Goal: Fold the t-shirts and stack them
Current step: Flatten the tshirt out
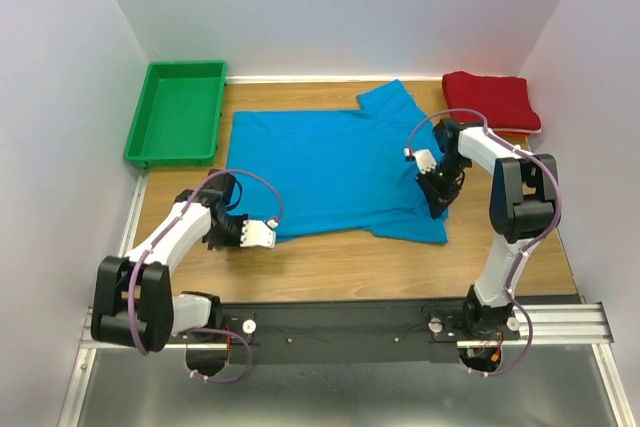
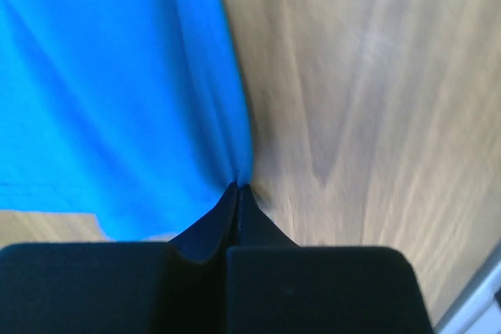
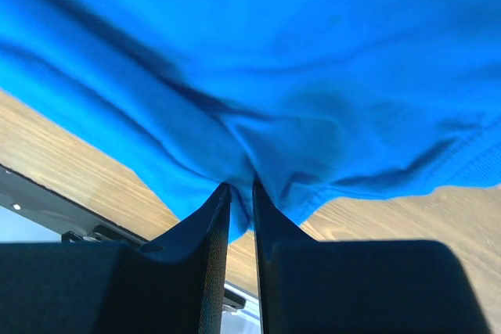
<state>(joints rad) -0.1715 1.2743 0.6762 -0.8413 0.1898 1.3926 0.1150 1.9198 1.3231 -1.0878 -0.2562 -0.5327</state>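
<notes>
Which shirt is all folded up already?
The dark red t-shirt in the far right corner: it's a small folded bundle. The blue t-shirt lies spread out flat.

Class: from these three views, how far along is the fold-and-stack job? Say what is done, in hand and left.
Done: the red t-shirt lies folded at the far right. In hand: the blue t-shirt lies spread flat, left fingers and right fingers each pinching its edge. Left: folding it and stacking the two.
</notes>
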